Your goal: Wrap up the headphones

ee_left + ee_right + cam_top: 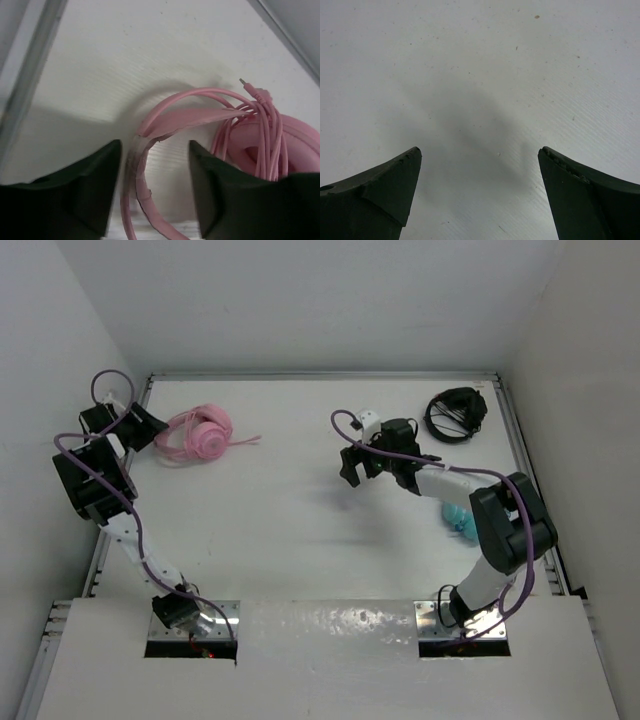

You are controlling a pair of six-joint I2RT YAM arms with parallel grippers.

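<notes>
The pink headphones (pixel 203 434) lie at the far left of the table, with the cable wound over the earcups and a loose end trailing right. In the left wrist view the thin headband (pixel 145 165) runs between my open fingers, nearer the left finger, and the cable (pixel 267 135) with its plug tip lies bunched over an earcup at right. My left gripper (pixel 150 428) sits at the headphones' left side, open around the headband. My right gripper (pixel 352 466) hovers over bare table at centre right, open and empty.
Black headphones (pixel 455 415) with a coiled cable lie at the far right corner. A teal object (pixel 458 519) sits by the right arm. Metal rails edge the table at left (pixel 30 75) and right.
</notes>
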